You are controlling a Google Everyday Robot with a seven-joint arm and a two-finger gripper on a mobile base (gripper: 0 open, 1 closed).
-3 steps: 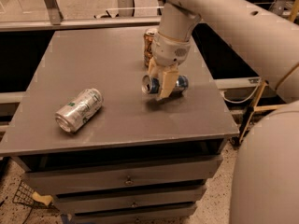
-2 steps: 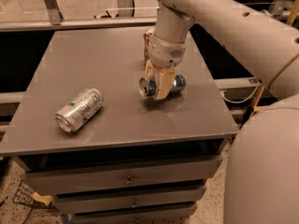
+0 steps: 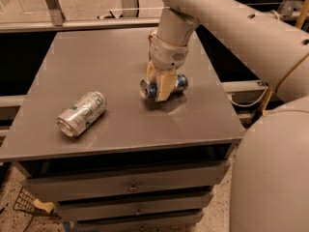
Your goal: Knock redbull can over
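Blue can [image 3: 179, 82] is still lying flat on the desk [image 3: 96, 57], jaws around its middle, but whether they actually grip it, and so whether the job is done, can't be told.

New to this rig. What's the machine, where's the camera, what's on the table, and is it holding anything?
It is a mobile robot with one pale arm that ends in a two-finger gripper. The single camera looks down on a grey table from its drawer side; where it is mounted is unknown. Two cans lie on their sides: the slim blue-and-silver redbull can mid-table and a silver-and-green can to the left. The gripper is down right at the redbull can. Whether it actually grips it cannot be told.
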